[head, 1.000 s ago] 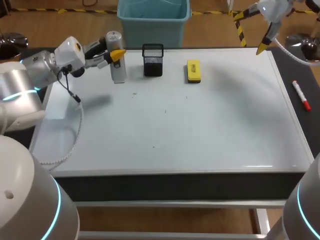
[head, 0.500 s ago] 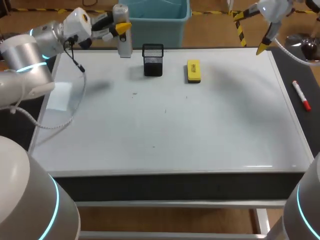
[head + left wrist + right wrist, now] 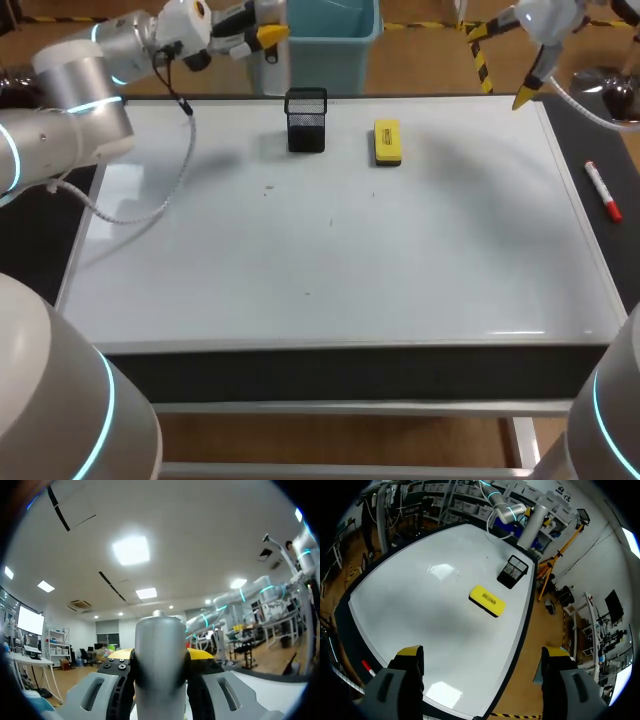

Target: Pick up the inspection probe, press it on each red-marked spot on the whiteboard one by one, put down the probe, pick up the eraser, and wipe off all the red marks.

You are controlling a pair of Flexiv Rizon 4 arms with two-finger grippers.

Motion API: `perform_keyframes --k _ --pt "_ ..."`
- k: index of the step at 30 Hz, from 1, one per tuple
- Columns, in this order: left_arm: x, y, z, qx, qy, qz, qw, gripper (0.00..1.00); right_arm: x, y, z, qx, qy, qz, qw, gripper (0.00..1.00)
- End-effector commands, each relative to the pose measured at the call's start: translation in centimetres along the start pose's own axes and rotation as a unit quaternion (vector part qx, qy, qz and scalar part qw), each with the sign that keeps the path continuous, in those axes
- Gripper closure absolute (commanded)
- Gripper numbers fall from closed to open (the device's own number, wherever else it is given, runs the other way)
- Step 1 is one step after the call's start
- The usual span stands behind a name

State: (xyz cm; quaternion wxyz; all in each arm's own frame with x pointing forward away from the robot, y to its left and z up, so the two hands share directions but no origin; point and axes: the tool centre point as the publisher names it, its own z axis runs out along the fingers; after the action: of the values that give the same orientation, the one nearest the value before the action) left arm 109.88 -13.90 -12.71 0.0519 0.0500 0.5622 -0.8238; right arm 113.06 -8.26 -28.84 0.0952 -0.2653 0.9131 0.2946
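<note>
Inspection probe (image 3: 160, 655) has risen in left hand (image 3: 265, 34).

Bright, even light falls from overhead on the glossy white rectangular whiteboard (image 3: 400, 260). In the head view it shows a pale glare patch at nine o'clock and a thin bright streak at five o'clock by the near edge. Shadows are soft and grey: a smudge at ten o'clock, a broader one at one o'clock beyond the yellow block eraser (image 3: 387, 142). In the right wrist view the board's edges bow. In the left wrist view the silver cylindrical inspection probe (image 3: 160, 665), close to the lens, is blurred.
</note>
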Motion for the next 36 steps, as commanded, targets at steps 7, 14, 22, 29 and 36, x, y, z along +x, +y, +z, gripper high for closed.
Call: perform_keyframes --k 7,14,22,29,36 --pt "-0.8 1.4 2.4 0.01 0.006 0.007 1.0 1.0 -0.1 0.0 0.0 0.001 0.002 -0.001 1.0 0.0" --pt "-1.3 2.5 2.9 0.009 -0.009 0.012 1.0 1.0 -0.1 0.0 0.0 0.001 0.002 -0.001 1.0 0.0" --pt "-1.3 3.7 2.9 0.02 -0.023 0.01 0.999 1.0 -0.1 0.0 0.0 0.001 0.002 -0.001 1.0 0.0" --pt "-1.7 4.9 2.9 0.027 -0.028 0.006 0.999 1.0 -0.1 0.0 0.0 0.001 0.002 -0.001 1.0 0.0" --pt "-1.9 5.7 2.6 0.031 -0.026 0.006 0.999 1.0 -0.1 0.0 0.0 0.001 0.002 -0.001 1.0 0.0"
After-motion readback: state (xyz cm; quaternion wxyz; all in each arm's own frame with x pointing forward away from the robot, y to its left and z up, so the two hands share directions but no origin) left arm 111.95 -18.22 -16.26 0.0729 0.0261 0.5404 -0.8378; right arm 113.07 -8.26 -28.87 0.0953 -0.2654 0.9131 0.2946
